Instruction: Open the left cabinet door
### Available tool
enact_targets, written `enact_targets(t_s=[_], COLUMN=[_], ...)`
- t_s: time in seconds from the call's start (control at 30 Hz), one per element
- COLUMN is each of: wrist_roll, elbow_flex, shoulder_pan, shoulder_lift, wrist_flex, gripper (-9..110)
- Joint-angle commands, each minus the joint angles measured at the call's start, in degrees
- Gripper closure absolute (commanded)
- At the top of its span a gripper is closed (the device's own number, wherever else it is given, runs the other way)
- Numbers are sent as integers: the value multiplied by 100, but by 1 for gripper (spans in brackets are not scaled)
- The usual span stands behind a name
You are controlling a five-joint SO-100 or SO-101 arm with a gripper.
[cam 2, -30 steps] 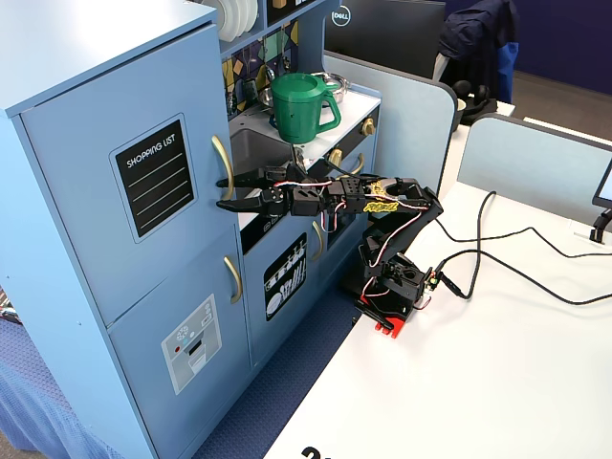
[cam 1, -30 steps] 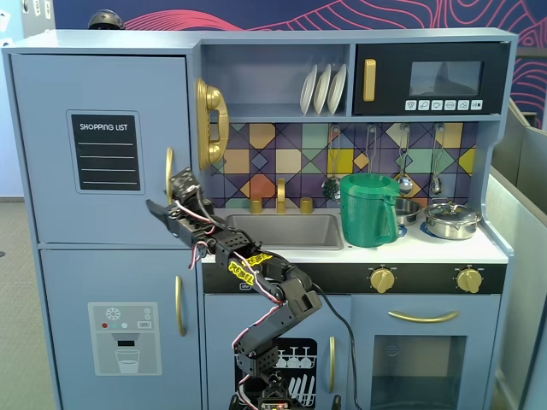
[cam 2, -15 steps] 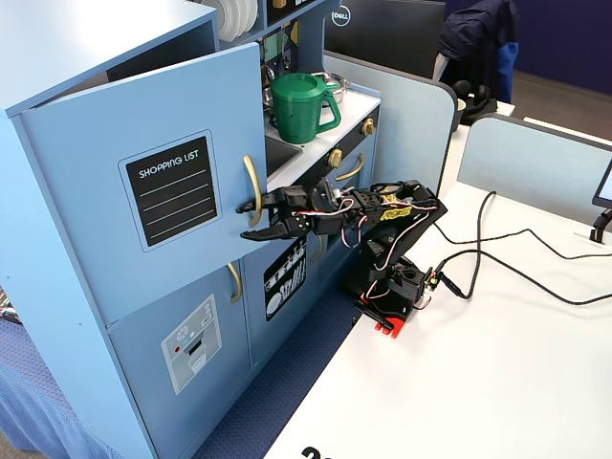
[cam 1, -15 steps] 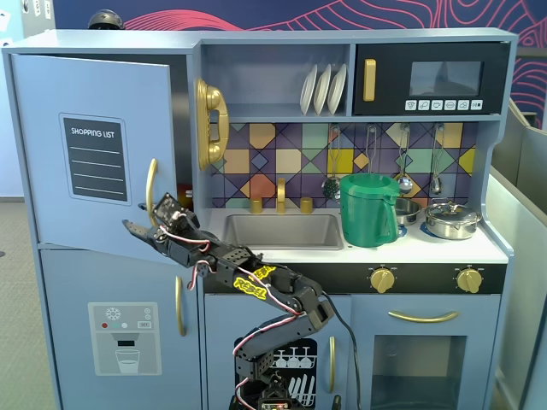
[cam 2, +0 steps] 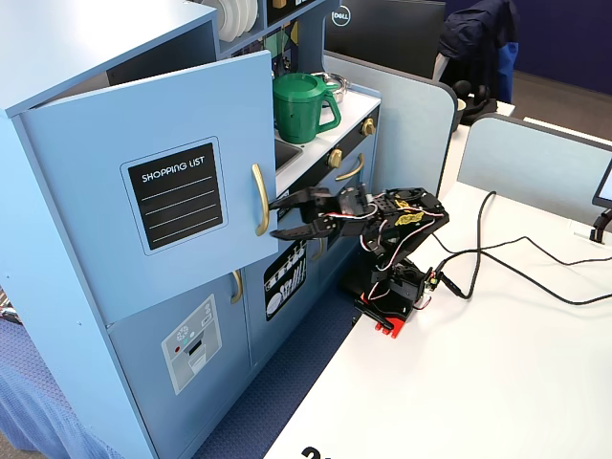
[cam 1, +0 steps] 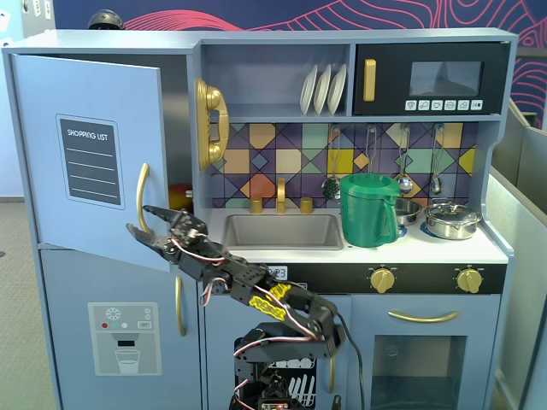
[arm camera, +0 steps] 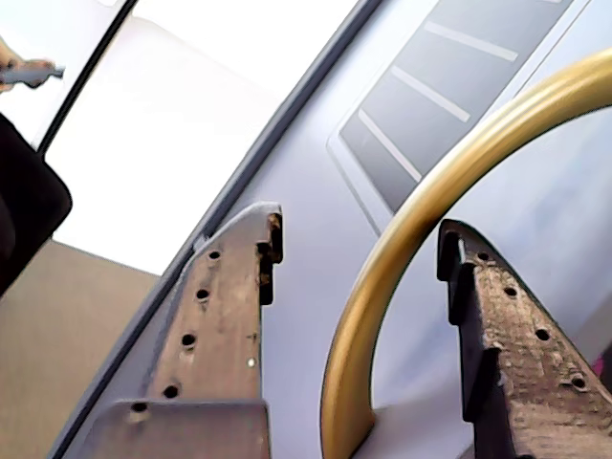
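Two dark, ridged fingers with rows of small holes fill my wrist view, spread apart on either side of the curved gold handle without closing on it; whether either pad touches the smooth metal I cannot tell. In both fixed views the gripper sits at the handle's lower end. I note the left cabinet door, flat matt blue-grey with a black "SHOPPING LIST" panel, stands swung partly out from the toy kitchen. Its interior is mostly hidden; an orange-red shape behind the door is unidentifiable.
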Motion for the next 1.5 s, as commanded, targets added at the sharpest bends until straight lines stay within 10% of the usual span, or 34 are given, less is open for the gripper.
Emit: enact_targets(t_s=[0.0,0.7,1.47], wrist_roll=[123,2232,97], elbow_flex=[141,-18,-1433], shoulder_pan=[290,3182,369], shoulder_lift=[747,1204,-1503], wrist_flex=[193,1600,-9], gripper=[88,88,89])
